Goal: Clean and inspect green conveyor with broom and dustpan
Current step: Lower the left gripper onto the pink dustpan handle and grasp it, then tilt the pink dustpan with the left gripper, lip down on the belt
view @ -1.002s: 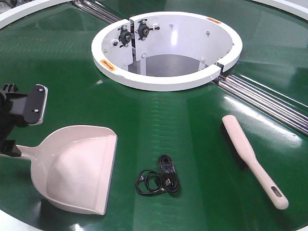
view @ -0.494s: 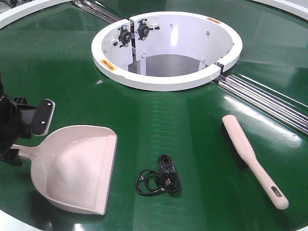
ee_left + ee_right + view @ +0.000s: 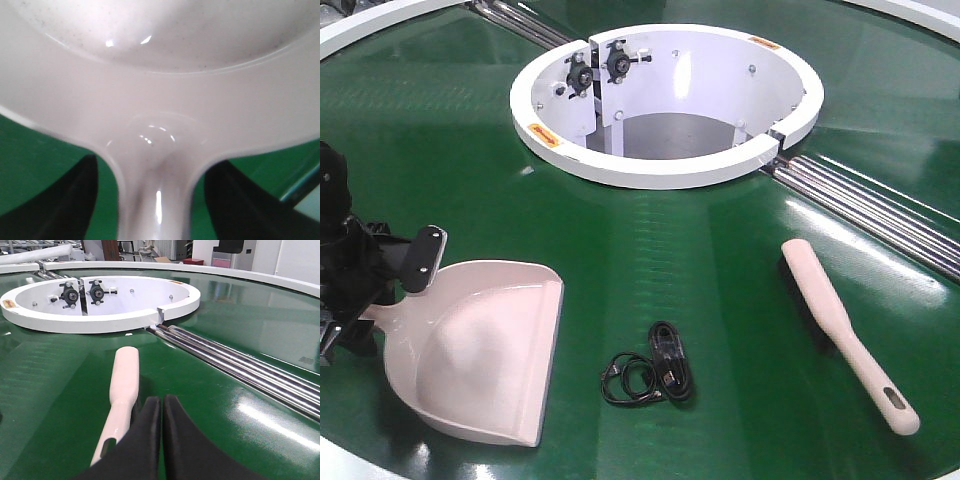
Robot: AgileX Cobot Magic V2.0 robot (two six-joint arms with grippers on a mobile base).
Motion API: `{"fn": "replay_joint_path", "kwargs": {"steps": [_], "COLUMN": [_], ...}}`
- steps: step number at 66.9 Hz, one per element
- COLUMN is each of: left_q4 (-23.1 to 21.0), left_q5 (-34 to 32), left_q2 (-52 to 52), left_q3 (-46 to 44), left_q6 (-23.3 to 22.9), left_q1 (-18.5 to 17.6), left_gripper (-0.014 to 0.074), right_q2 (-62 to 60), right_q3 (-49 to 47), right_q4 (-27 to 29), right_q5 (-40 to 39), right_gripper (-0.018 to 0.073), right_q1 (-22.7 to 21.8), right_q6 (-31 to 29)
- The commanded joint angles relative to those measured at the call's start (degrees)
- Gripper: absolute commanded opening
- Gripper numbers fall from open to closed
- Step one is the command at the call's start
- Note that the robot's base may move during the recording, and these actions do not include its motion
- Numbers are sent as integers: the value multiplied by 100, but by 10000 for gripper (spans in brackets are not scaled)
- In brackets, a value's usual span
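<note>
Beige-pink plastic dustpan point(image 3: 480, 350), handle btwn parted left gripper point(image 3: 152, 170); right gripper point(image 3: 161, 400) closed, empty; off-centre clamp may skid pan on glossy green conveyor point(image 3: 670, 250).

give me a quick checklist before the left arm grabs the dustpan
1. Dustpan handle between the left fingers: ok, a green gap shows on each side.
2. Left fingers open: ok.
3. Left fingers low enough on the handle: cannot tell.
4. Right fingers ready for the broom: not ok, they are shut and the broom lies ahead-left.
5. Cable clear of the dustpan: ok, it lies apart on the conveyor.
</note>
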Motion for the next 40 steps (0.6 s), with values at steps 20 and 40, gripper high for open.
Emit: {"fn": "replay_joint_path", "kwargs": {"steps": [20, 40], "left_q4": [14, 32], "left_q5": [48, 265], "left_q2": [-82, -292], "left_q3": [-164, -164], "left_q6": [-69, -143], "left_q1": [-23, -23], "left_gripper": [68, -8], "right_q2": [-103, -103], "right_q3": [125, 125], "right_q4": [-40, -40], "right_q5": [-425, -425], "right_gripper": [-9, -9], "right_q1": [-22, -22], "right_q6": [-15, -15]}}
